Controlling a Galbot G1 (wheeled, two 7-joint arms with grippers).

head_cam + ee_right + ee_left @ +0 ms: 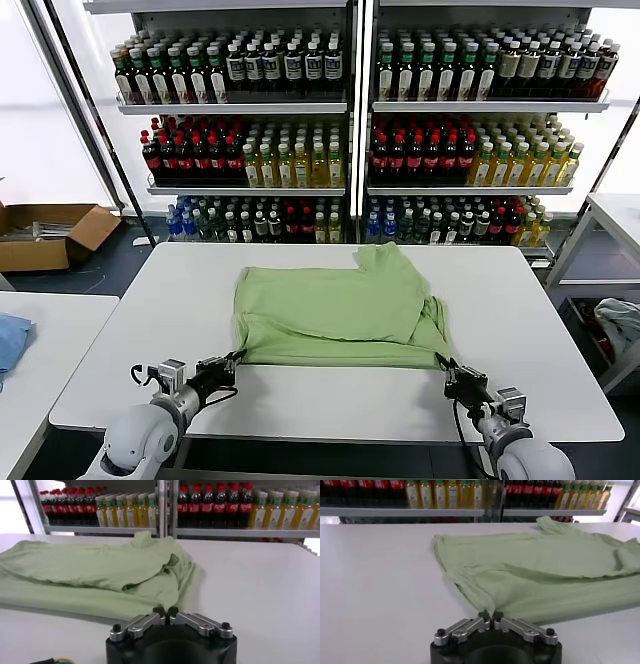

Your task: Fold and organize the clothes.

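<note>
The light green polo shirt (335, 308) lies partly folded on the white table (150, 380); its collar, buttons and print are hidden. My left gripper (232, 362) is shut on the shirt's near left corner, seen up close in the left wrist view (490, 615) with the shirt (545, 567) spreading away from it. My right gripper (447, 370) is shut on the near right corner, shown in the right wrist view (165, 612) with the shirt (90, 570) bunched beyond it. Both grippers sit low at the table's near side.
Shelves of bottles (350, 130) stand behind the table. A cardboard box (45, 235) is on the floor at far left. A blue cloth (10, 340) lies on a side table at left. A pale cloth (618, 322) sits at right.
</note>
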